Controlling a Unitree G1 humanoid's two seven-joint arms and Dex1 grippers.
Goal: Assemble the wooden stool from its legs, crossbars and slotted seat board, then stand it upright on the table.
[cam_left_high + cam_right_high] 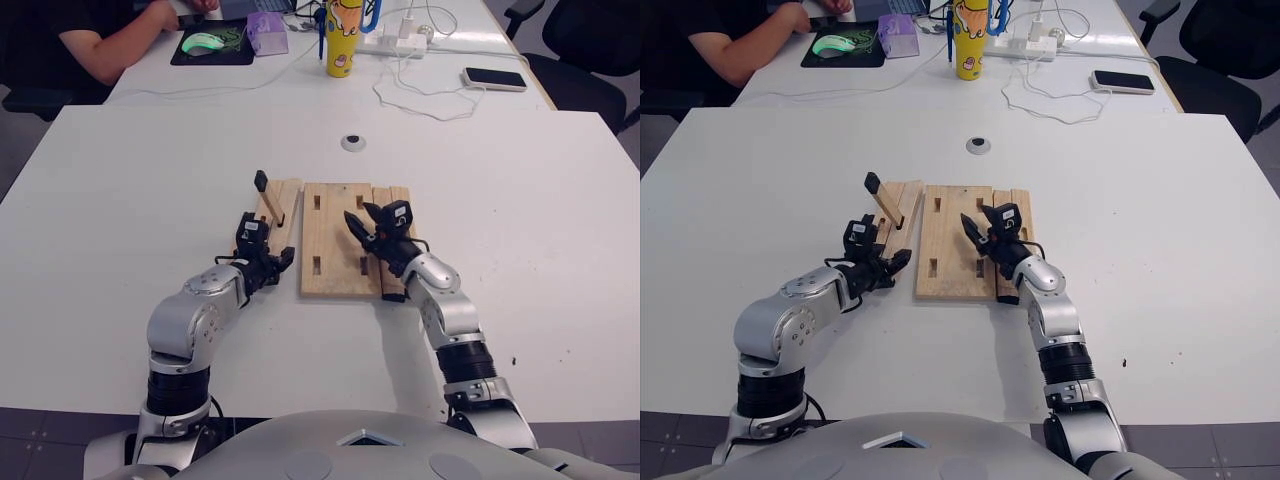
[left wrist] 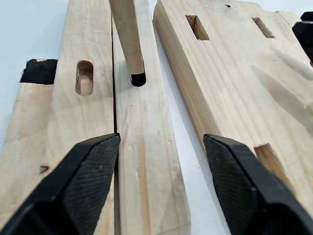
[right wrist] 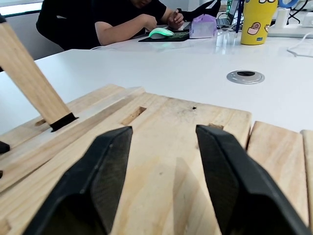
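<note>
Two wooden legs (image 1: 287, 215) lie flat on the white table (image 1: 520, 220), just left of the slotted seat board (image 1: 330, 240), and a crossbar (image 1: 268, 197) with a black top stands tilted in a slot of one leg. The left gripper (image 1: 268, 246) is at the near end of these legs, fingers apart. The right gripper (image 1: 358, 214) hovers over the board's right part, its fingers also apart.

The seat board (image 1: 338, 238) is bare pale wood, matt, with visible grain. The legs (image 1: 292, 205) left of it are the same raw wood. The table (image 1: 150, 180) is smooth white, faintly glossy. Its far grommet (image 3: 245, 76) looks like dull metal. The pads (image 2: 93, 166) of the left gripper (image 2: 161, 138) are black and finely ribbed.
</note>
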